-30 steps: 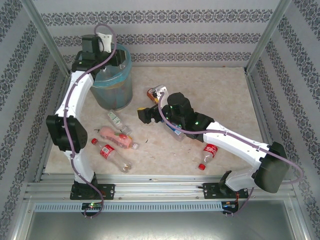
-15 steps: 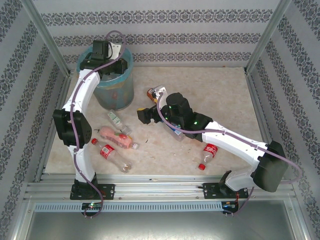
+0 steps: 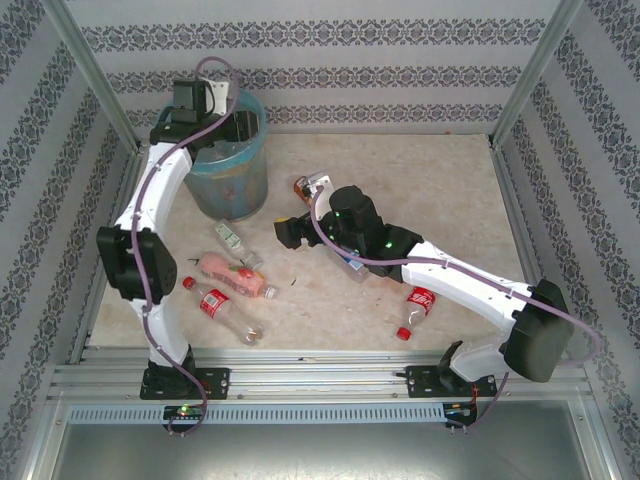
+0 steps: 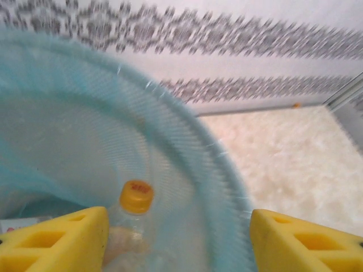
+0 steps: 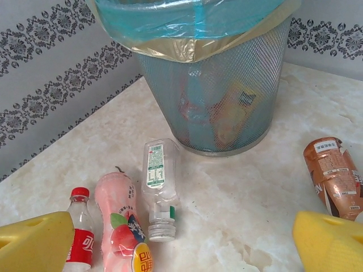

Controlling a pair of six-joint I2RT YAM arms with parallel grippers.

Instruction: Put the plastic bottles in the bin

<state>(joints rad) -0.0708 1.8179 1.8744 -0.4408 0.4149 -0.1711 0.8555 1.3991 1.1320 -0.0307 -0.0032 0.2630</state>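
The bin (image 3: 235, 185), a blue mesh basket with a blue liner, stands at the back left. My left gripper (image 3: 236, 128) hangs open over its mouth. In the left wrist view the yellow pads (image 4: 57, 241) stand wide apart above the bin's liner (image 4: 187, 130). A clear bottle with an orange cap (image 4: 136, 198) sits below them inside the bin, close to the left pad and not clamped. My right gripper (image 3: 290, 230) is open and empty mid-table, facing several plastic bottles: a pink one (image 5: 119, 226), a capless clear one (image 5: 159, 187), a red-labelled one (image 5: 82, 226) and a brown one (image 5: 332, 175).
Another red-labelled bottle (image 3: 418, 305) lies near the front, right of centre. A blue-labelled bottle (image 3: 352, 268) lies partly under my right arm. Patterned walls and metal posts close in the table on three sides. Through the bin's mesh (image 5: 210, 85), earlier bottles show.
My left gripper stayed over the bin while its jaws opened and the orange-capped bottle left them. The right arm has stayed put.
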